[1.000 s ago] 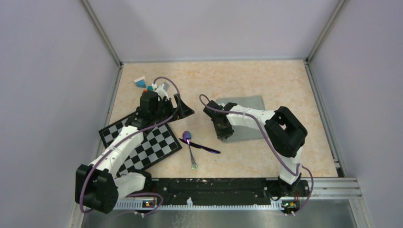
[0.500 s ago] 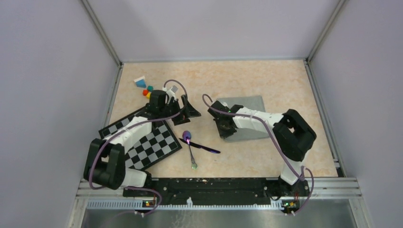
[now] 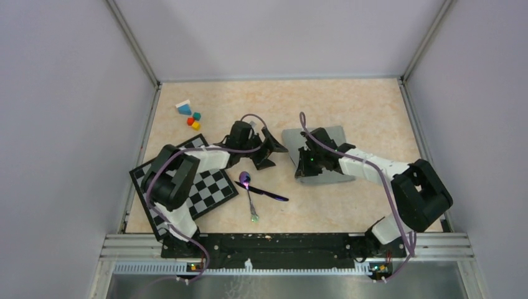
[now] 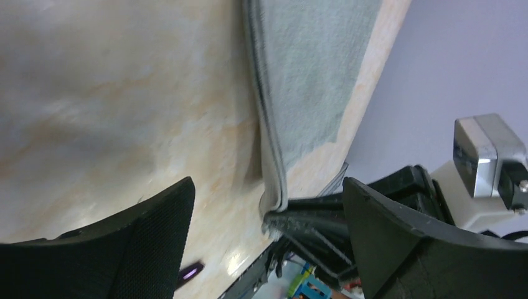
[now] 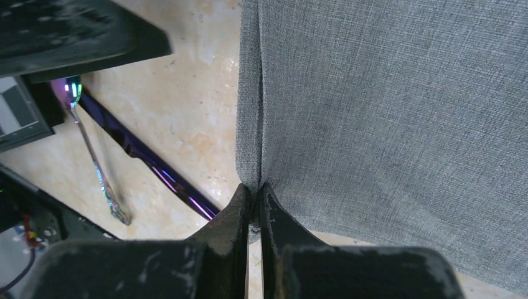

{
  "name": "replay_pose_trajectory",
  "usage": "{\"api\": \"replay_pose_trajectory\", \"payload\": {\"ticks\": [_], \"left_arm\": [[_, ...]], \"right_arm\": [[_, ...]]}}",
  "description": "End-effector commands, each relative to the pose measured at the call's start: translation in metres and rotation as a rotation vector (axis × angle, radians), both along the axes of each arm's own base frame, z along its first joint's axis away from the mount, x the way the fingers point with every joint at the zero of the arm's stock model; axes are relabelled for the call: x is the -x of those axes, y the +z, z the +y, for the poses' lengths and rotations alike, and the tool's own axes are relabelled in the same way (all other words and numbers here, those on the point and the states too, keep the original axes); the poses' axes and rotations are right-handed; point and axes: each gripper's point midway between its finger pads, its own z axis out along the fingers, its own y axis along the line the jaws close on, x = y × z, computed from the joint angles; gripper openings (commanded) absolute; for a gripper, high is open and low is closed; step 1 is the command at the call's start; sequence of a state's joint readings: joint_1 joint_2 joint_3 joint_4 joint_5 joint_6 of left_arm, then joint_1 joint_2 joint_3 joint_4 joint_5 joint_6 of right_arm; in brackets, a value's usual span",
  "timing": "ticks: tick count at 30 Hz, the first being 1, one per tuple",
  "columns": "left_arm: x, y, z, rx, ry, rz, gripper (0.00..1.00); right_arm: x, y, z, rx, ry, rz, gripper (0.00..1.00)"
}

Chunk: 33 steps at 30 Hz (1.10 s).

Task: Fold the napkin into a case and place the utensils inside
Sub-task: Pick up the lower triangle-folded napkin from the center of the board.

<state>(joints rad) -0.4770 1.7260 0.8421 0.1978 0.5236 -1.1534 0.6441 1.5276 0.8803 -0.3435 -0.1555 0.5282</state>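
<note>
The grey-green napkin (image 3: 290,138) lies folded flat at the table's middle right; it fills the right half of the right wrist view (image 5: 386,112). My right gripper (image 3: 302,167) is shut on its near-left corner, the cloth edge pinched between the fingertips (image 5: 254,194). My left gripper (image 3: 277,152) stands open just left of the napkin, its fingers (image 4: 143,249) wide apart and facing that pinched corner (image 4: 274,187). The utensils lie crossed on the table in front of the left gripper: a purple spoon (image 3: 248,187) (image 5: 93,162) and a dark stick-like piece (image 3: 264,193) (image 5: 149,162). No case shape shows.
A black-and-white checkered board (image 3: 199,187) lies at the left under the left arm. Small coloured blocks (image 3: 192,117) sit at the far left. Walls close in the table on three sides; the arm bases' rail (image 3: 280,246) runs along the near edge.
The left arm swung right, from the blocks and board to the napkin's left edge, staying open. The right gripper closed on the napkin's corner and shifted slightly right.
</note>
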Motion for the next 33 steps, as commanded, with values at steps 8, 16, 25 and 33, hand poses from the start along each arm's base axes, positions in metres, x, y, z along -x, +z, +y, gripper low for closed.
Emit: {"api": "replay_pose_trajectory", "payload": {"ticks": [8, 16, 25, 33], "left_arm": [[-0.079, -0.023, -0.037, -0.019, 0.172, -0.088, 0.79], [-0.107, -0.046, -0.039, -0.105, 0.203, -0.133, 0.64], [-0.126, -0.059, -0.032, -0.203, 0.239, -0.178, 0.48], [-0.139, -0.047, -0.012, -0.356, 0.246, -0.263, 0.16]], "right_arm": [[-0.008, 0.038, 0.005, -0.243, 0.022, -0.084, 0.00], [-0.006, 0.036, -0.001, -0.285, 0.025, -0.084, 0.00], [-0.005, 0.042, -0.002, -0.314, 0.034, -0.097, 0.00], [0.002, 0.036, 0.005, -0.351, 0.080, -0.071, 0.00]]}}
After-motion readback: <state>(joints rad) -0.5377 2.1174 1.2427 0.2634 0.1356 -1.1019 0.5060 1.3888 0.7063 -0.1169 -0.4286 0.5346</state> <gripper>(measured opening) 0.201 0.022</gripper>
